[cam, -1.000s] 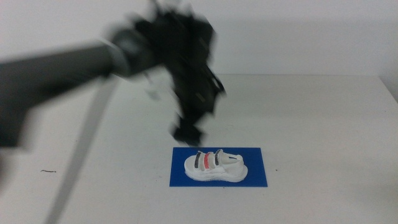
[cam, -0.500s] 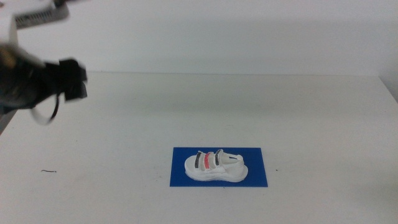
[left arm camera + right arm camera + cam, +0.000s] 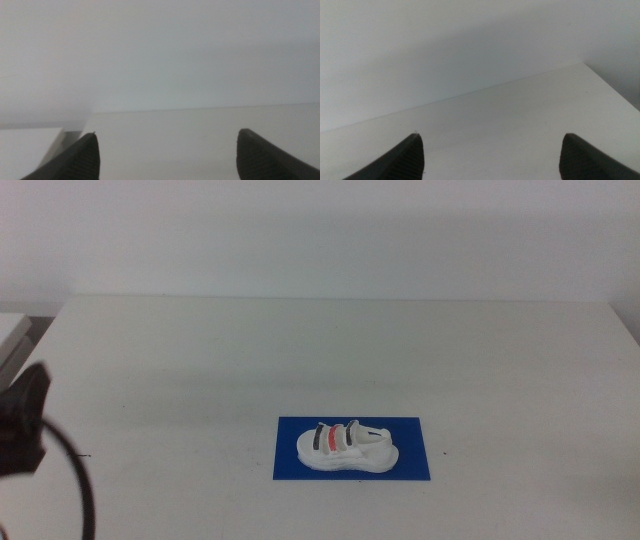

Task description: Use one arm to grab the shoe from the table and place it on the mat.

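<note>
The white shoe [image 3: 345, 446] with two dark straps and one red strap lies flat on the deep-blue mat [image 3: 415, 463] on the white table [image 3: 330, 350]. The left arm [image 3: 25, 430] shows only at the picture's left edge, far from the shoe. In the left wrist view its gripper [image 3: 165, 155] is open and empty, with only table and wall between the jaws. The right gripper [image 3: 490, 157] is open and empty in the right wrist view; that arm is out of the middle view.
A small dark mark [image 3: 85, 454] lies on the table at the left. The table's far edge meets a plain white wall [image 3: 330, 235]. A black cable loop [image 3: 78, 480] hangs from the left arm at the bottom left.
The left arm has pulled back from above the mat to the far left edge of the picture. The shoe stays on the mat, unmoved.
</note>
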Motion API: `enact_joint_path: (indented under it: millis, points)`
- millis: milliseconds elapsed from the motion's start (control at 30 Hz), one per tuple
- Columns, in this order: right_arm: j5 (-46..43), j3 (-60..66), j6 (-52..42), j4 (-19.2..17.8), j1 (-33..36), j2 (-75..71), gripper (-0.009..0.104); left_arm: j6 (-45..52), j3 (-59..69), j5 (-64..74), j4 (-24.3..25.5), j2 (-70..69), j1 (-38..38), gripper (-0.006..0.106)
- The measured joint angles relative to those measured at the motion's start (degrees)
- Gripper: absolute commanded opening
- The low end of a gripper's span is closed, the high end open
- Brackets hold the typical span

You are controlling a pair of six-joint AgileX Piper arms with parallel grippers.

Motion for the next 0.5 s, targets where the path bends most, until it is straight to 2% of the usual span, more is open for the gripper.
enact_joint_path:
  millis: [367,500]
  points:
    - [0.00,0.00,0.00,0.00,0.00,0.00,0.079,-3.74,7.48,1.59,0.00,-10.07,2.85,0.094]
    - [0.00,0.00,0.00,0.00,0.00,0.00,0.079,-3.82,9.51,6.44,0.24,-18.27,2.85,0.094]
